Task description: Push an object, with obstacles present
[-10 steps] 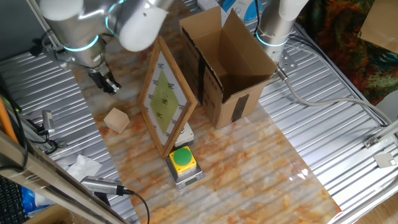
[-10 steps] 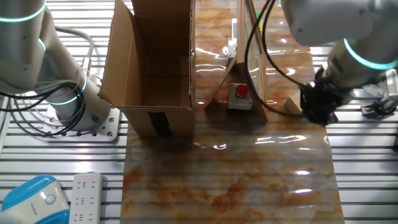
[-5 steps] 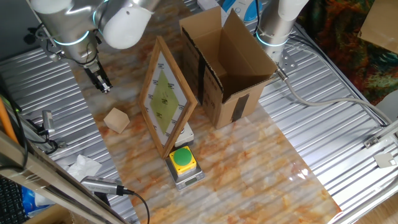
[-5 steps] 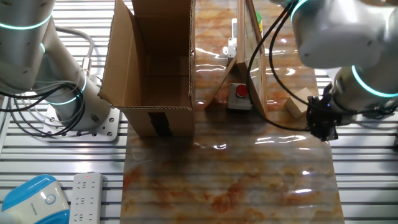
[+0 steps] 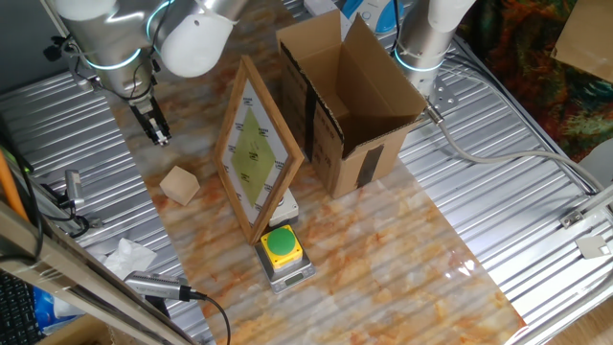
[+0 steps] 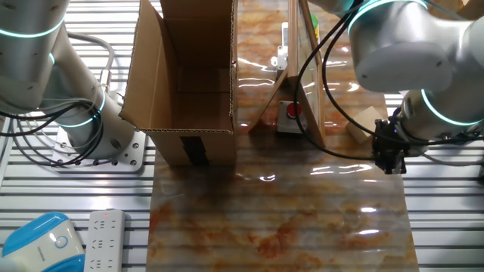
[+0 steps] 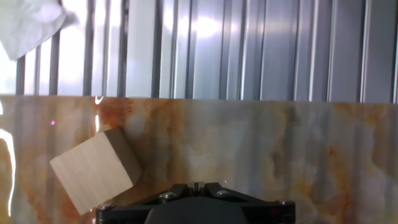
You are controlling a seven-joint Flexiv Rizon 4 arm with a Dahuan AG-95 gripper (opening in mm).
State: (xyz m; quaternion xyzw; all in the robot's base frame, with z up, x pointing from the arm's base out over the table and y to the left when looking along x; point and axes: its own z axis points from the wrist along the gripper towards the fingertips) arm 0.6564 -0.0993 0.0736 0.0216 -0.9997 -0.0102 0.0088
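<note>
Your cube (image 5: pixel 179 184) sits alone on the marbled mat (image 5: pixel 383 249) near its edge, touching nothing. At the cube's 3 o'clock the board (image 5: pixel 255 149) stands on edge, with the button (image 5: pixel 281 245) at the board's foot, around the cube's 4 o'clock. The box (image 5: pixel 347 101) stands beyond the board. A crumpled tissue (image 5: pixel 126 256) lies off the mat at the cube's 7 o'clock. The gripper (image 5: pixel 158 135) hangs at the cube's 11 o'clock, apart, fingers pressed together, empty. Since half a second ago it has barely shifted; the cube has not moved.
</note>
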